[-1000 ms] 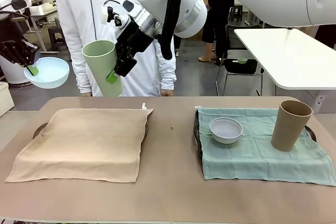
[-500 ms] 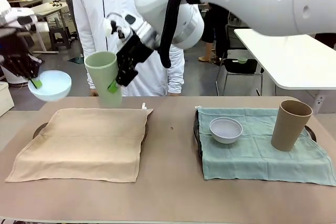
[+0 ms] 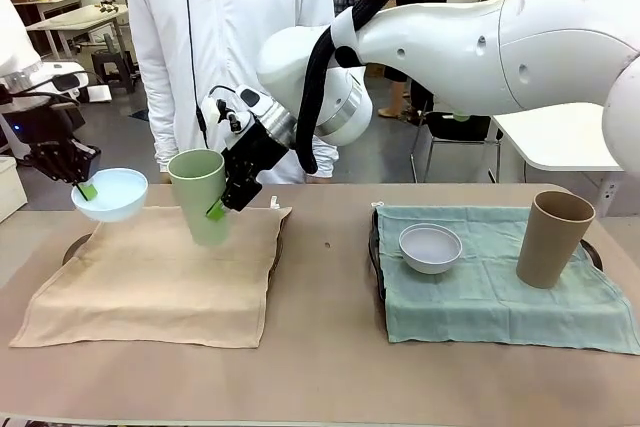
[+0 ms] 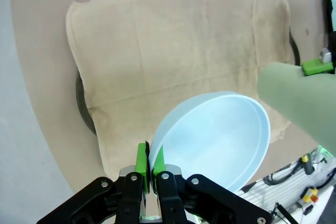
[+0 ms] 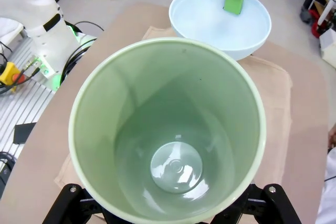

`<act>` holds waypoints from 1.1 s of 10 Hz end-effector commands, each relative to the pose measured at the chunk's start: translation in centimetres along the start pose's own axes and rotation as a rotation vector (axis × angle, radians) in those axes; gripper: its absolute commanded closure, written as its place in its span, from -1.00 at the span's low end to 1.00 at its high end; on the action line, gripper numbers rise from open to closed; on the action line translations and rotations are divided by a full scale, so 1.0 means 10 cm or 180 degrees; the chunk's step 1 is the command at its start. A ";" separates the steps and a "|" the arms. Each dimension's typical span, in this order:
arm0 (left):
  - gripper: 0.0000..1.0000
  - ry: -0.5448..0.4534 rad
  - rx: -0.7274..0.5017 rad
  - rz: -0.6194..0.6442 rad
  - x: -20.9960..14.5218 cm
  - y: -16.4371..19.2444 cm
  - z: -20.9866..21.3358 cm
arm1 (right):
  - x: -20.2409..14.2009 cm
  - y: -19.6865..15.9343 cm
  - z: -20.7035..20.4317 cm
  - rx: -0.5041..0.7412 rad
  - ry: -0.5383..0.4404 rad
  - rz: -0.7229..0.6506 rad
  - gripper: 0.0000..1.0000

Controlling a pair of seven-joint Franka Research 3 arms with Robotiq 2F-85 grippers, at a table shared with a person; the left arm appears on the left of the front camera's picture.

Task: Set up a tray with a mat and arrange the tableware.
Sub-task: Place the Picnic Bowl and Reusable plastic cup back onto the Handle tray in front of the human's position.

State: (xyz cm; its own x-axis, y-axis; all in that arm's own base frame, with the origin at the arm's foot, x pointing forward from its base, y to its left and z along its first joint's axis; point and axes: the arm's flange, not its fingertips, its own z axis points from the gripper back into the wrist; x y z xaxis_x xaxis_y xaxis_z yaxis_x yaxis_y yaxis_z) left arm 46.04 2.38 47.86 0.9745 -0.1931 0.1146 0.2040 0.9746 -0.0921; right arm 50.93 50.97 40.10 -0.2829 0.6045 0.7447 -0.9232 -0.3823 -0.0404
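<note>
a brown table point(image 3: 320, 367) carries two trays, each covered by a cloth: a beige mat point(image 3: 160, 277) on the robot's left and a teal mat point(image 3: 480, 292) on its right. behind the table stands a person in a white coat point(image 3: 235, 57), and farther back there are white desks and chairs on a grey floor. the left gripper point(image 3: 82, 185) is closed tight on the rim of the pale blue bowl point(image 3: 110, 195), one green pad inside and one outside, and it holds the bowl tilted in the air above the far left corner of the beige mat. in the left wrist view the two pads point(image 4: 143, 160) pinch the thin wall of the bowl with the mat below. the right gripper point(image 3: 225, 197) holds the pale green tumbler point(image 3: 203, 197) around its body with wide jaws, the tumbler leaning a little, its base at the far edge of the beige mat; i cannot tell if it touches the cloth. the right wrist view looks straight into the tumbler. on the teal mat rest the greyish white bowl point(image 3: 430, 247) and, upright near the right end, the brown tumbler point(image 3: 553, 239). i cannot read any writing or label.
</note>
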 end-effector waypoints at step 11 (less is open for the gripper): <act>0.91 0.0422 -0.0093 -0.0179 0.17 0.10 -1.24 | -0.70 -0.13 -0.41 0.0298 -0.0041 0.0029 -0.67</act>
State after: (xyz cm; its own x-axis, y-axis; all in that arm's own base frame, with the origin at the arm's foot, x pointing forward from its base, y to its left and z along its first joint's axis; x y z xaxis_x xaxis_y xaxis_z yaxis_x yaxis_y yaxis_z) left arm 49.00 1.46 36.25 0.9708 -0.2388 -0.0239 0.2349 0.9660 -0.1084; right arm 52.70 50.20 32.29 -0.2585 0.5956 0.7605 -0.9015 -0.4315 0.0316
